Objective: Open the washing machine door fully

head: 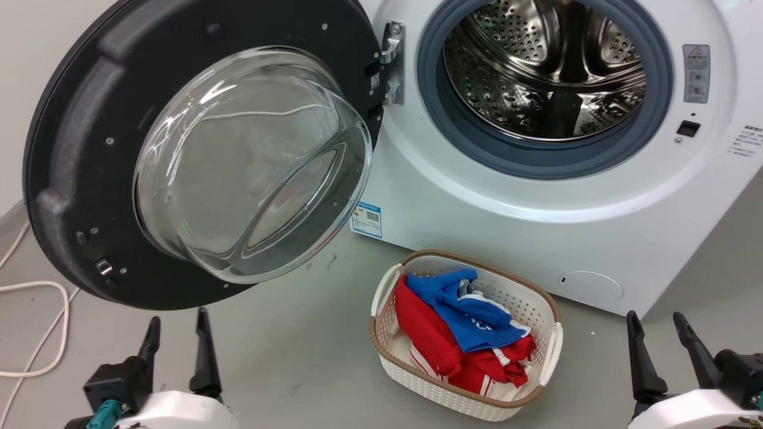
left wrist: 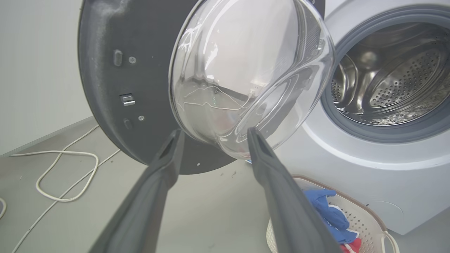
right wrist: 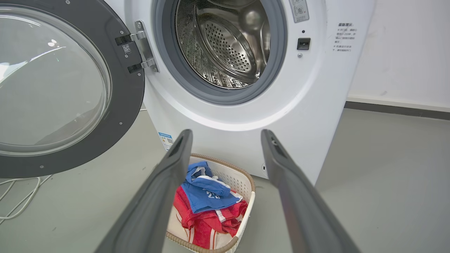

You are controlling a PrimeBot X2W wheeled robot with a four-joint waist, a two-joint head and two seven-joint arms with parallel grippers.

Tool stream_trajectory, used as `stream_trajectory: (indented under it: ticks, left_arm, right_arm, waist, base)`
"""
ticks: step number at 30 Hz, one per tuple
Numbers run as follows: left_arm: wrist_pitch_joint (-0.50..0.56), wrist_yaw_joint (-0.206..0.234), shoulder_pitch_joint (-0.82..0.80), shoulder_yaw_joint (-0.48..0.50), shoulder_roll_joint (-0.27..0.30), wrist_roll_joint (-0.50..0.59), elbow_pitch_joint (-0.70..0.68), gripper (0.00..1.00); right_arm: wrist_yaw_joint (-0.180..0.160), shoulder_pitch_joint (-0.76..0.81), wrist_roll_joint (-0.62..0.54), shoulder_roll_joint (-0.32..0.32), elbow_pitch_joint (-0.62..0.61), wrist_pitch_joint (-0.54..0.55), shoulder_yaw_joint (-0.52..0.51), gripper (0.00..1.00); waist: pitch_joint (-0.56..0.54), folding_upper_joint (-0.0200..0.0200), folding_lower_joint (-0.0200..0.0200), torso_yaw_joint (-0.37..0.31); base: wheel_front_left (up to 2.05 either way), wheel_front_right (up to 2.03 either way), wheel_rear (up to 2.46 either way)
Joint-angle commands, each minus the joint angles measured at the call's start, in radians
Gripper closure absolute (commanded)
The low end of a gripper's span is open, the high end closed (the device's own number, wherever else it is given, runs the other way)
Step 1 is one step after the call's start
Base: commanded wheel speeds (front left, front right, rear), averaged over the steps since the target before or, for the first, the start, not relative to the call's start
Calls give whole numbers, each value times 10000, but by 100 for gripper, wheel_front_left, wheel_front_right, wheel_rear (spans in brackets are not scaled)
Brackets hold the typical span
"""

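The washing machine door (head: 77,161), a big black disc with a clear glass bowl at its centre, is swung wide to the left on its metal hinge (head: 392,62). The white washing machine (head: 536,214) shows its steel drum (head: 548,65) uncovered. Below the door's lower rim my left gripper (head: 179,325) stands open and empty, apart from the door. In the left wrist view the door (left wrist: 140,45) sits just beyond the left gripper (left wrist: 214,135). My right gripper (head: 656,325) is open at the lower right, holding nothing. In the right wrist view the right gripper (right wrist: 226,135) points at the machine's front (right wrist: 225,140).
A white laundry basket (head: 533,381) with red and blue clothes sits on the grey floor in front of the machine. A white cable (head: 42,333) loops on the floor at the left. A wall and skirting (right wrist: 397,102) run to the machine's right.
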Motion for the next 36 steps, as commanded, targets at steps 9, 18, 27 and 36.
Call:
stream_trajectory:
  ticks: [9,18,27,36]
  left_arm:
    - [85,-267,-204,-676,-99,310,-100,0]
    - [-38,-597,-920,-1401,-319,786,496,0]
    - [-269,-743,-1370,-1530,-414,984,1144,0]
    - [-385,-709,-1578,-1352,-516,1029,1490,0]
  right_arm:
    - [1,-78,-12,64,-373,-16,185,0]
    - [1,-168,-128,65,-732,225,351,0]
    - [1,-258,-147,-84,-990,401,458,0]
    - [1,-274,-59,-161,-1175,390,555,0]
  waist:
    - [-184,0,1,-915]
    - [-87,0,1,-2323]
    - [127,0,1,-3800]
    - [329,0,1,-4429]
  base:
    - [0,0,0]
    - [0,0,0]
    - [0,0,0]
    - [0,0,0]
